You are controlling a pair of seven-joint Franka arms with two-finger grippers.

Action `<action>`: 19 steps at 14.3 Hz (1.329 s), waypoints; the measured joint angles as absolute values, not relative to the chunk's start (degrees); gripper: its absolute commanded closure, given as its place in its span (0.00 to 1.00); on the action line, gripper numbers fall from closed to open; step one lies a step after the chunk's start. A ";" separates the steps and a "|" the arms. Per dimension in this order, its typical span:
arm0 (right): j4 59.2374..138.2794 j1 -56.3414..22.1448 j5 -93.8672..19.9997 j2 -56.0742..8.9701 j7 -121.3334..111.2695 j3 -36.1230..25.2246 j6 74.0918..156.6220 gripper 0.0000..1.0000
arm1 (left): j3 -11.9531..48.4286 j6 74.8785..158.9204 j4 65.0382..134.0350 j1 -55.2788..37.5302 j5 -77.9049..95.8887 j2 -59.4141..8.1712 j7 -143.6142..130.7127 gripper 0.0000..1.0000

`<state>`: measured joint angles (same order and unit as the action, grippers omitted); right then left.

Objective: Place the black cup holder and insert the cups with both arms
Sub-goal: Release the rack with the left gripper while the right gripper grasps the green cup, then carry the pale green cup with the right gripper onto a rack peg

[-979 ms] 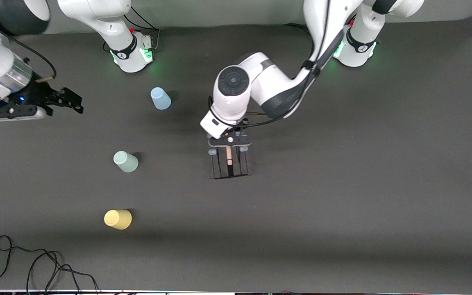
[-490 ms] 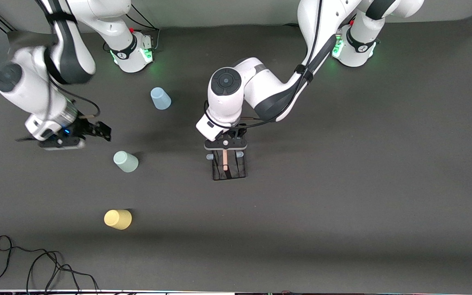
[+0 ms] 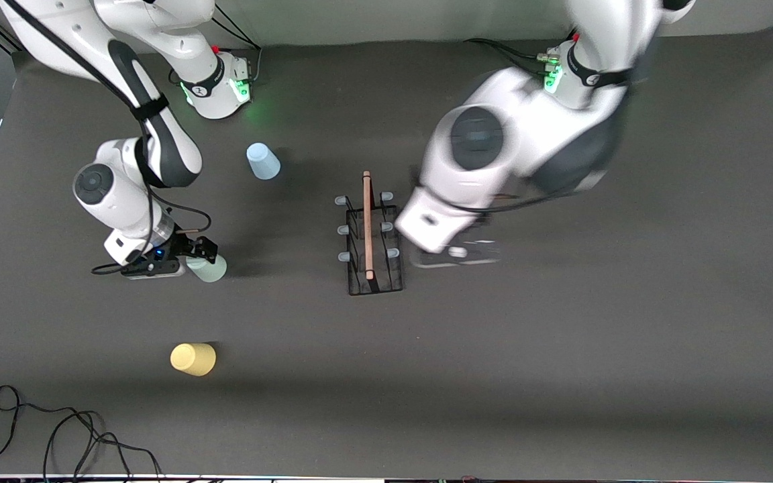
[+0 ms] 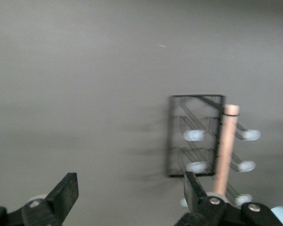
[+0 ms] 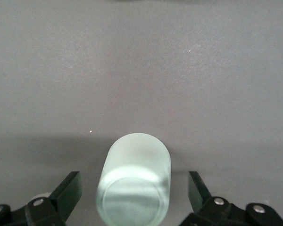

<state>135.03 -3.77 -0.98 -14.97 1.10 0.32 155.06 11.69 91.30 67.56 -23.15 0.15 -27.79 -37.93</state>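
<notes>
You are looking at the black cup holder point(image 3: 370, 245) standing on the tabletop point(image 3: 561, 349) midway between the two arms, its wooden handle point(image 3: 366, 225) running along the top and pale-blue-tipped pegs sticking out both sides. Your left gripper point(image 3: 457, 253) is hanging just beside the holder toward the left arm's end, fingers point(image 4: 65, 195) spread wide and gripping nothing. Your right gripper point(image 3: 193, 258) is sitting low at the pale green cup point(image 5: 134, 186), its spread fingers point(image 5: 68, 190) flanking the cup without pinching it. The light blue cup point(image 3: 263, 161) is standing farther from the front camera, the yellow cup point(image 3: 193, 359) nearer, both untouched.
</notes>
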 measured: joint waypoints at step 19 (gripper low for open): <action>111.11 -3.75 -0.98 4.12 5.76 -0.13 103.17 1.00 | 11.36 96.38 99.86 10.14 -0.28 -3.53 3.43 0.01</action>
